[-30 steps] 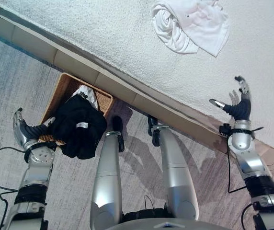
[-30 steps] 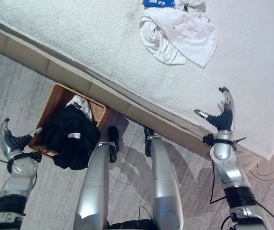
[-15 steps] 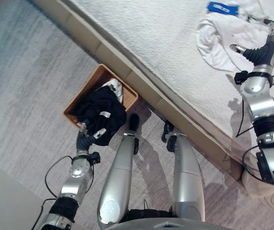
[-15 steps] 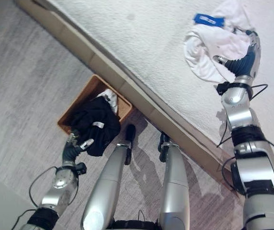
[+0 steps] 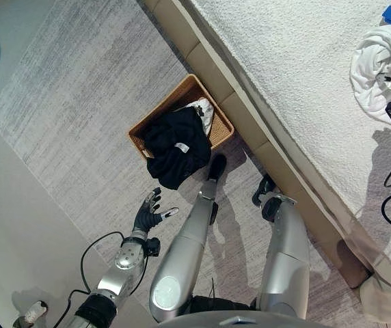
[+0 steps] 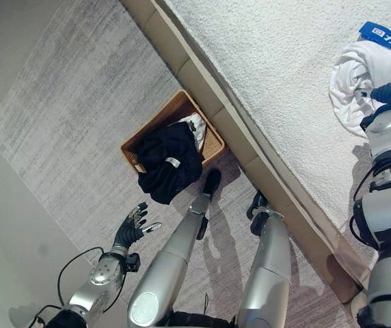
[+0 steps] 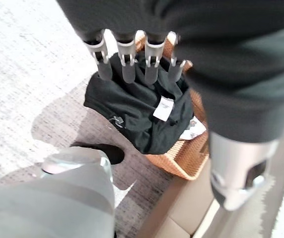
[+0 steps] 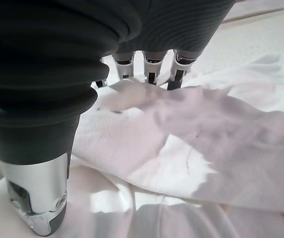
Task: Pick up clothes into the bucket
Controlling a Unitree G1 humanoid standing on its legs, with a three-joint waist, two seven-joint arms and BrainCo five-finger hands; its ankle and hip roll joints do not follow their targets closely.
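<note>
A: The right hand (image 8: 42, 163) lies on the white cloth (image 8: 191, 148) on top of the bed (image 5: 284, 61). Its fingers (image 8: 152, 64) go down into the folds, but they are still spread and do not yet close on the cloth.

B: And what is around this hand?

A: Under it and beside it is only the white cloth, a crumpled heap. Just past the heap, away from the robot, there is a small blue thing (image 6: 385, 36). The rest of the bed near the hand is bare.

B: Where is the other hand?

A: The left hand (image 5: 147, 213) is far from there, low over the carpet (image 5: 79, 102), with the fingers spread and nothing in it. A little beyond its fingertips stands the basket (image 5: 156, 117), close against the side of the bed.

B: So how much of the work is done?

A: A black garment (image 7: 132, 104) is already in the basket, partly hanging over the rim, and something white lies under it. I think the white cloth on the bed is what remains: it is not lifted yet, and it must still be carried down to the basket, which is well apart from it.
</note>
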